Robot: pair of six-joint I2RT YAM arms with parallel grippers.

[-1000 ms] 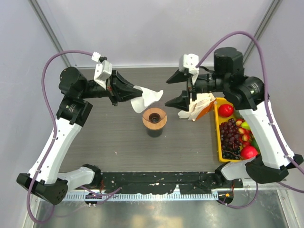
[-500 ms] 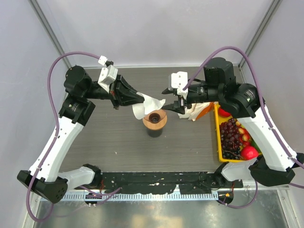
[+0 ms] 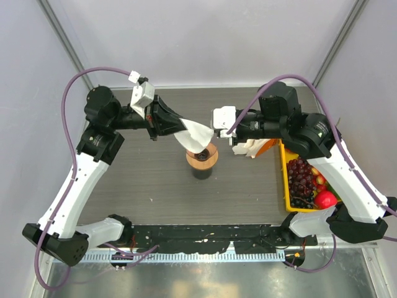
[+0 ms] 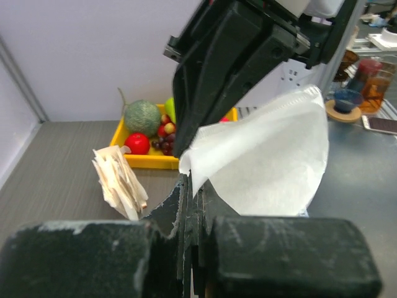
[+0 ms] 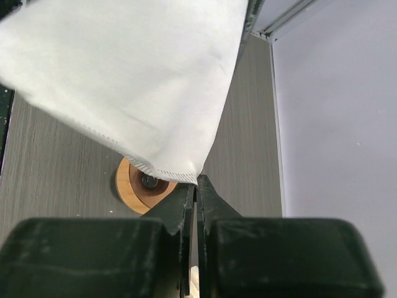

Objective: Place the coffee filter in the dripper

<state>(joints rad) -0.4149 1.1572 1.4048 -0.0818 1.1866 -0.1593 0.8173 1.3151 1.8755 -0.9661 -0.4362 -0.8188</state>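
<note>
The coffee filter (image 3: 197,134), a thin white paper fan, hangs in the air just above the dripper (image 3: 202,158), a small cone with a tan wooden ring and dark centre. My left gripper (image 3: 178,127) is shut on the filter's left edge; in the left wrist view the filter (image 4: 267,161) fans out to the right of the gripper (image 4: 189,180). My right gripper (image 3: 217,131) meets the filter's right corner. In the right wrist view the right gripper (image 5: 196,183) is shut on the corner of the filter (image 5: 136,81), with the dripper's ring (image 5: 127,186) below it.
A ruffled bunch of paper filters (image 3: 251,148) lies right of the dripper, seen also in the left wrist view as the same bunch (image 4: 118,180). A yellow fruit tray (image 3: 287,186) with grapes (image 3: 302,177) and other fruit stands along the right edge.
My right gripper moved left from beside the filter bunch to the filter and went from wide open to shut on its corner. My left gripper held the filter over the dripper.
</note>
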